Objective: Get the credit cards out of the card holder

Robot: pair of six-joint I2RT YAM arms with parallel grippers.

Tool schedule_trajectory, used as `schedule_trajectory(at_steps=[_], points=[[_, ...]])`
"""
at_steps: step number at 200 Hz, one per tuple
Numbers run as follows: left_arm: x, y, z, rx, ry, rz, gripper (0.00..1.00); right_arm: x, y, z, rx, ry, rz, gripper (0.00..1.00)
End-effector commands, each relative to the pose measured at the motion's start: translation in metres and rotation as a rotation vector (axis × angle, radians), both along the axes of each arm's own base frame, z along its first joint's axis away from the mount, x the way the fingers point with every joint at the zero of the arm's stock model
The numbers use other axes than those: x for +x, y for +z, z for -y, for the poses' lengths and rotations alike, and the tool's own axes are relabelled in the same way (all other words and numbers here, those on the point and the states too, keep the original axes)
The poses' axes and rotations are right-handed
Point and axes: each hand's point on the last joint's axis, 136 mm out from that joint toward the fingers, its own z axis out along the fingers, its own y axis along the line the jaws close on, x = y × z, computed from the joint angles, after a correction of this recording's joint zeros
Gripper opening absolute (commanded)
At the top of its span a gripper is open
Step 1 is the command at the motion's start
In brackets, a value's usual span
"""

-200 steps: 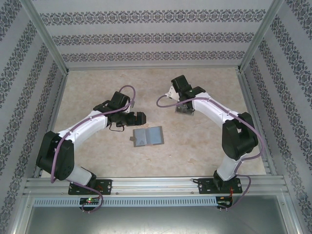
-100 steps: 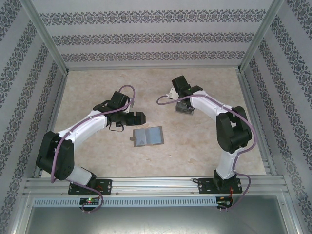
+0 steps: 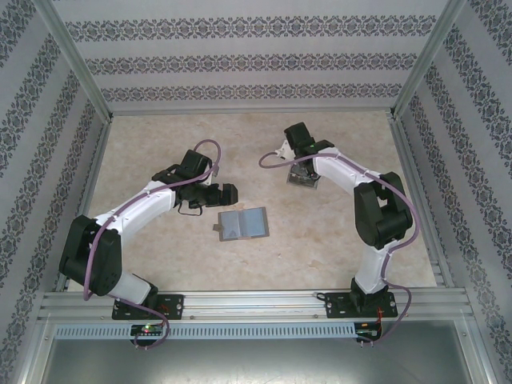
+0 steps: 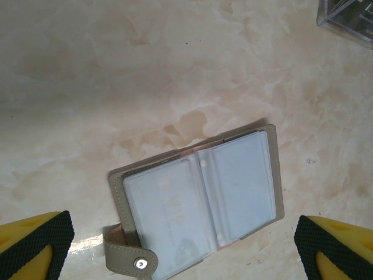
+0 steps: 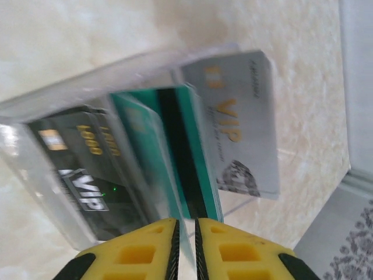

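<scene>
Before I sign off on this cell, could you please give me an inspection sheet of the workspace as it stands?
surface: beige marbled table, glossy, no spills seen.
job's things: card holder lies open flat, a VIP card in one pocket; clear case holds a black card, green card and silver card.
clutter: nothing seen.
grippers: left gripper open wide, pointed at the card holder, touching nothing; right gripper fingers nearly together at the case's cards, grip unclear.
cables: purple cables loop along both arms.
surroundings: patterned walls, aluminium frame.
</scene>
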Motion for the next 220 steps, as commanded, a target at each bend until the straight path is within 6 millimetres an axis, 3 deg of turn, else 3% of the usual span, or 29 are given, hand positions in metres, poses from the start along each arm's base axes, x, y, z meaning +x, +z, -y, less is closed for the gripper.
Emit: schedule_trajectory(at_steps=[1,43,73,100,124,161,220], points=[[-0.001,0.01,-0.007,-0.001,0.011,0.02,1.0,0.023,0.015,0.02,-0.005,-0.116,0.093,0.18],[-0.004,0.011,-0.01,0.001,0.021,0.023,1.0,0.027,0.034,0.022,0.059,-0.208,0.143,0.17],[-0.008,0.008,-0.012,-0.003,0.038,0.014,1.0,0.01,0.05,0.009,0.234,-0.279,0.156,0.13],[-0.011,0.005,-0.011,-0.024,0.063,-0.003,1.0,-0.02,0.061,-0.021,0.468,-0.312,0.13,0.08],[-0.013,-0.001,-0.011,-0.042,0.101,-0.029,1.0,-0.053,0.063,-0.059,0.69,-0.331,0.046,0.02],[-0.022,-0.012,-0.01,-0.084,0.156,-0.08,0.94,-0.102,0.049,-0.108,0.768,-0.339,-0.048,0.0],[-0.049,-0.035,-0.003,-0.122,0.172,-0.169,0.86,-0.169,-0.004,-0.159,0.836,-0.406,-0.254,0.0]])
